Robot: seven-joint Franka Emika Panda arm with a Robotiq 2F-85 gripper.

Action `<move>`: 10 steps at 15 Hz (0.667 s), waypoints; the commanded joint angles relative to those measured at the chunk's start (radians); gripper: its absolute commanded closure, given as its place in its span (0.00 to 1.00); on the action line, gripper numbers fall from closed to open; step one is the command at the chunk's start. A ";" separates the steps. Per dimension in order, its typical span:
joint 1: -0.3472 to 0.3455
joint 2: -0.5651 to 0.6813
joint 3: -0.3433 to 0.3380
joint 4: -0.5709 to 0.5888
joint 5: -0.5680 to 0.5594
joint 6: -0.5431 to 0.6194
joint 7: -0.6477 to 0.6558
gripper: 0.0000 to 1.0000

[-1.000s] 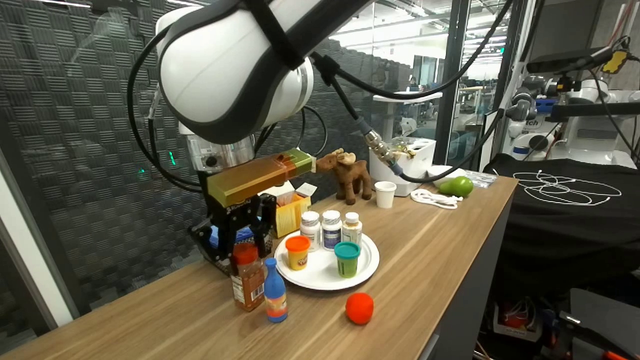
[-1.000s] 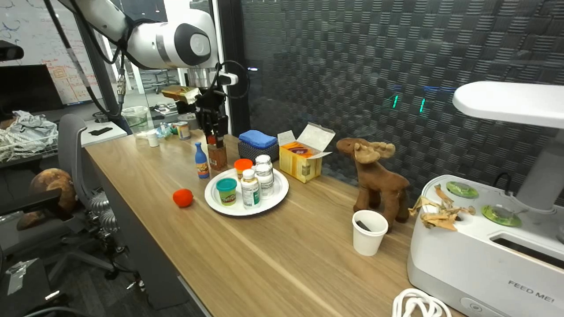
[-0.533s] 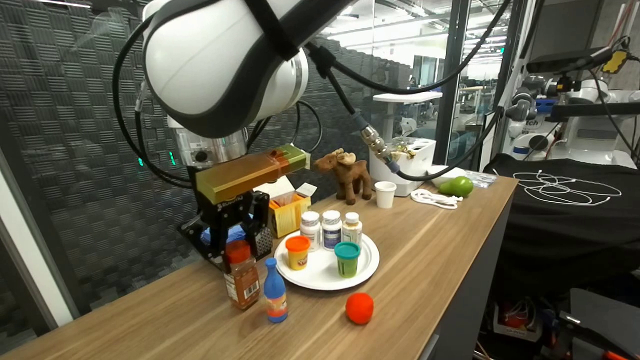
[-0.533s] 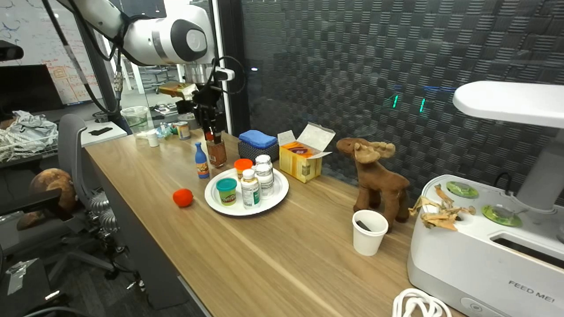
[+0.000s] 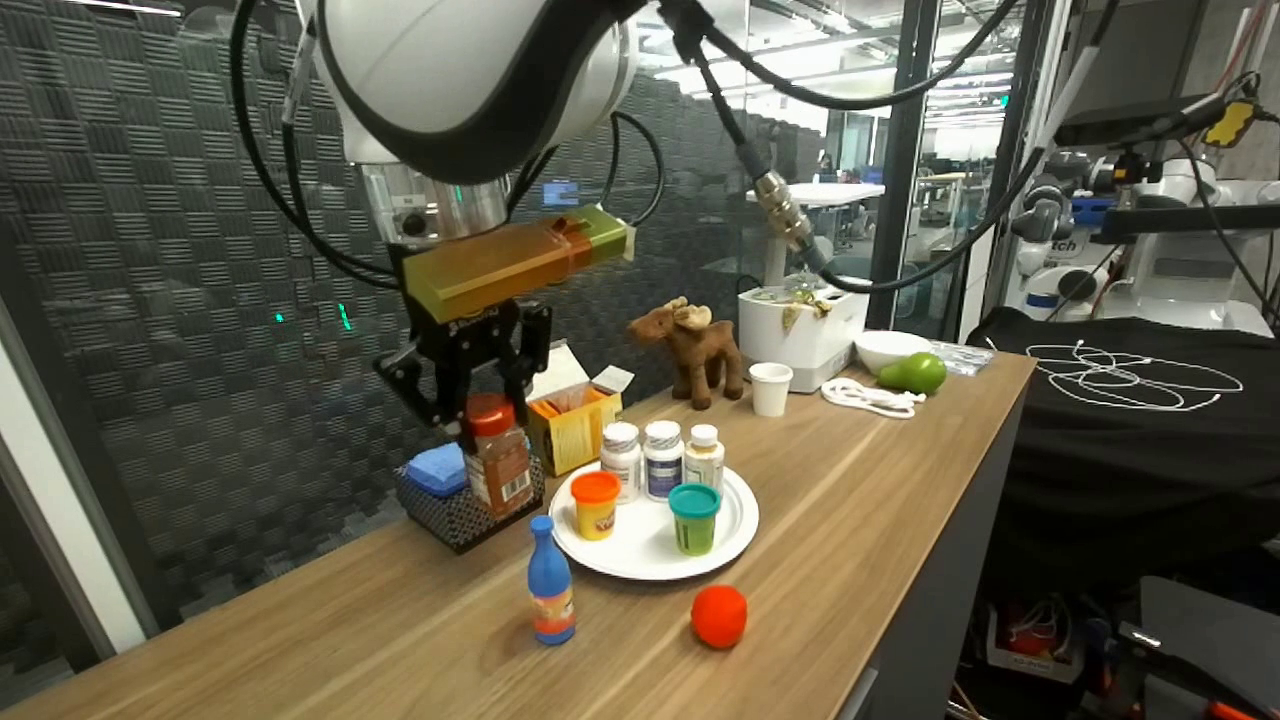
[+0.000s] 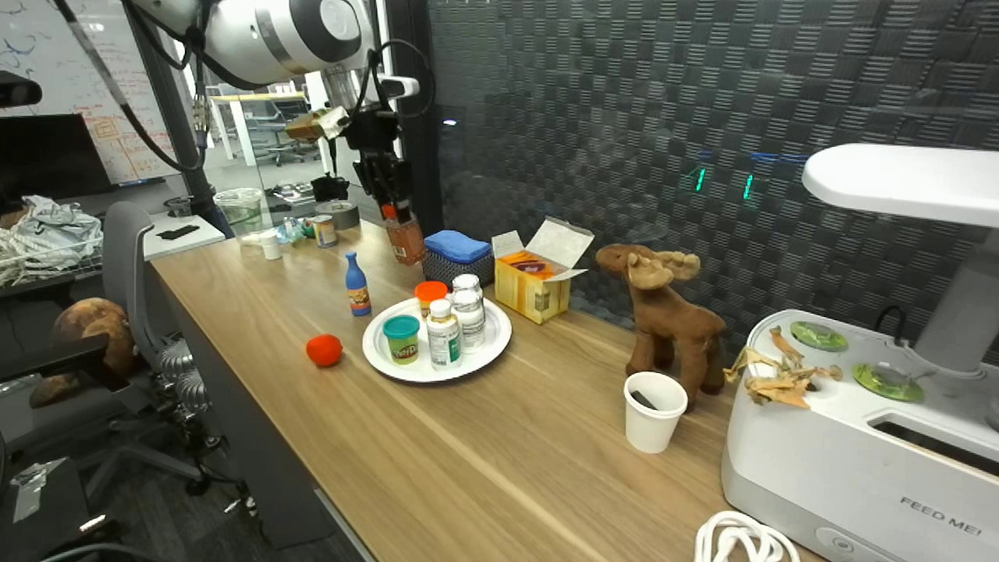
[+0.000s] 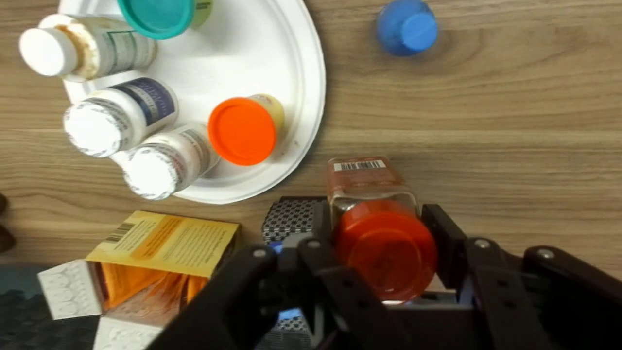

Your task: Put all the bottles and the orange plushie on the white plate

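Transfer of the red-capped bottle (image 5: 504, 478), pinched by the gripper (image 5: 494, 424) above the counter (image 5: 330, 650) near the white plate (image 5: 645, 542), is judged in hand; carrying onto the plate is next required.

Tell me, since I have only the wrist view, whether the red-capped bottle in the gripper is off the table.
Observer: It is: in both exterior views the red-capped bottle hangs in the gripper, base above the table.
Operator: Name anything outside my view that belongs on the white plate.
Observer: What I take for the orange plushie, round and red-orange, lies on the table, apart from the plate.
Operator: Describe the blue bottle; I see it only from above.
Observer: An orange label shows on its lower part.
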 commanded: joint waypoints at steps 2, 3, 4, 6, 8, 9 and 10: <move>-0.004 -0.119 -0.032 -0.119 -0.059 0.006 0.098 0.76; -0.011 -0.135 -0.034 -0.142 -0.061 0.009 0.111 0.76; -0.016 -0.146 -0.035 -0.162 -0.066 0.011 0.126 0.76; -0.030 -0.168 -0.034 -0.204 -0.070 0.019 0.154 0.76; -0.043 -0.191 -0.034 -0.248 -0.072 0.035 0.187 0.76; -0.048 -0.205 -0.033 -0.270 -0.073 0.043 0.205 0.76; -0.052 -0.218 -0.034 -0.291 -0.079 0.051 0.227 0.76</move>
